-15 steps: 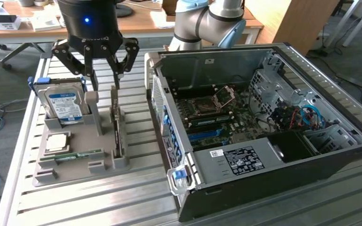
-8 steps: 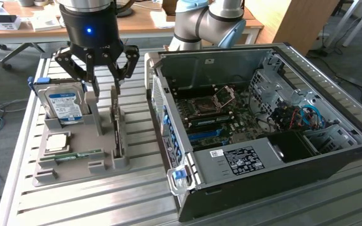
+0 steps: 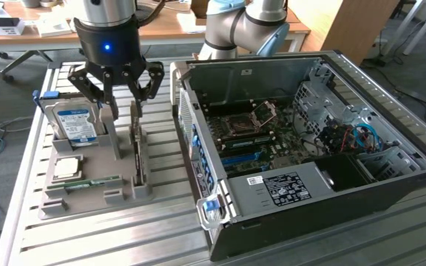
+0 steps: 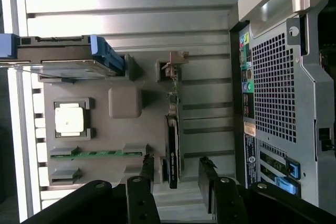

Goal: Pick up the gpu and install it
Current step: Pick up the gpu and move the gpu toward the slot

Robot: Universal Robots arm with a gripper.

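gpu (image 3: 137, 147) stands on its long edge in a slot of the grey parts fixture (image 3: 117, 191) on the slatted metal table (image 3: 87, 238). the robot's gripper (image 3: 126, 100) hangs over it with jaws spread wide and nothing between them. the upright stance looks deliberate, since it leaves both flat faces free for fingers coming from above. in the wrist view the black fingers (image 4: 140, 192) sit to either side of the card's line, apart from it. whether the tips have come level with its top edge cannot be told.

the fixture keeps each part in its own pocket. a silver hard drive with a blue label (image 3: 74, 123) stands just beside the card, while a square cpu (image 3: 66, 166) lies flat and a green memory stick (image 3: 91, 182) stands on its long edge nearer the camera.

on the exterior view's right, the open computer case (image 3: 390, 183) lies on its side with the panel off. its motherboard (image 3: 261, 136) faces up, judged to be set that way for reach from overhead.

seen edge-on, the card is a dark grey-black sliver roughly as long as the drive. closer up in the wrist view (image 4: 172, 153), it shows a thin green board edge, a thicker black body along the part nearest the gripper, and what appears to be a metal bracket at the far end.
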